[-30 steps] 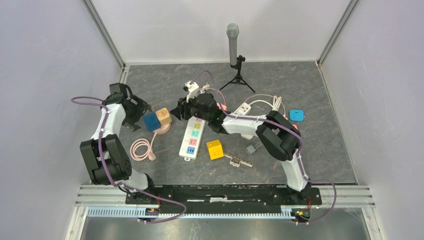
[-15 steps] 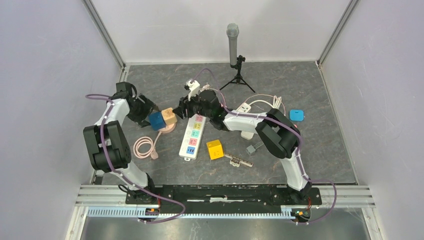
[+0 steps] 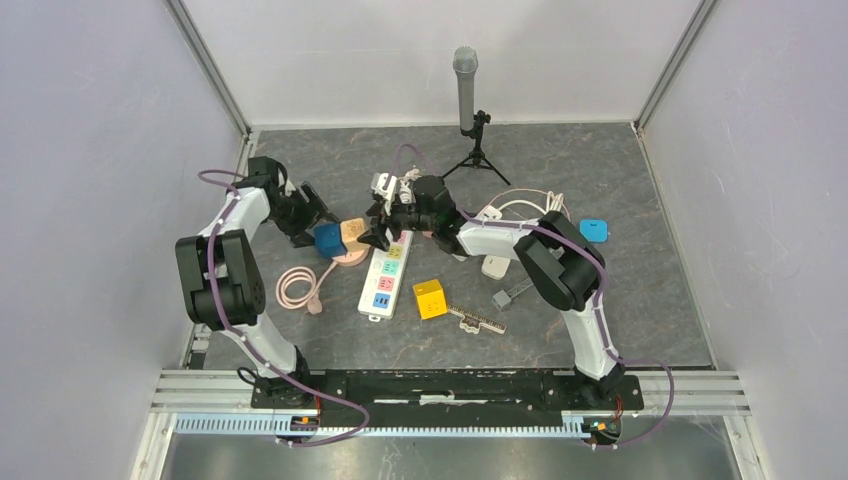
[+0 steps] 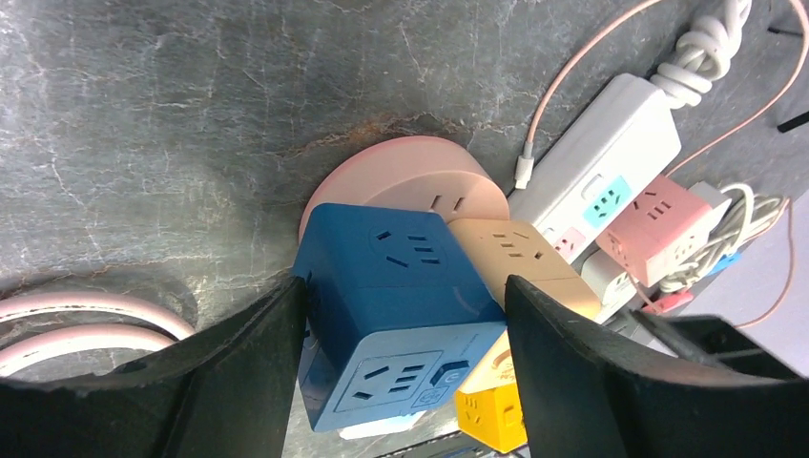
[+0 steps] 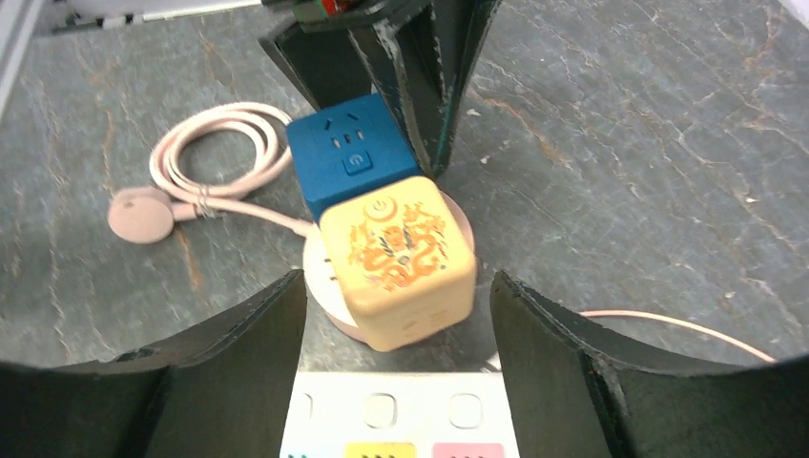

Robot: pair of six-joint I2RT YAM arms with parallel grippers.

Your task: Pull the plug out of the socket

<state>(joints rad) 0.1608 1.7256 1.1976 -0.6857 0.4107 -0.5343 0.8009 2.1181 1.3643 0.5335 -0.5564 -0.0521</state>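
1. as my left gripper (image 4: 401, 298) has slid right this past second, its jaws stay clamped on the blue cube (image 5: 348, 157).
2. my right gripper (image 5: 396, 286) has come in, wide open, straddling the tan cube (image 5: 396, 253) without touching.
3. both cubes sit plugged on the pink socket (image 4: 401, 176); nothing pulled yet.

Wide overhead, close wrist views sharing blue cube (image 4: 396, 305)

cube plug (image 3: 352, 232) on round socket (image 4: 401, 172) | second cube plug (image 3: 327, 240) touching its left | power strip (image 3: 385, 275) just right | coiled cable (image 3: 295, 288) near-left | microphone stand (image 3: 478, 150) behind
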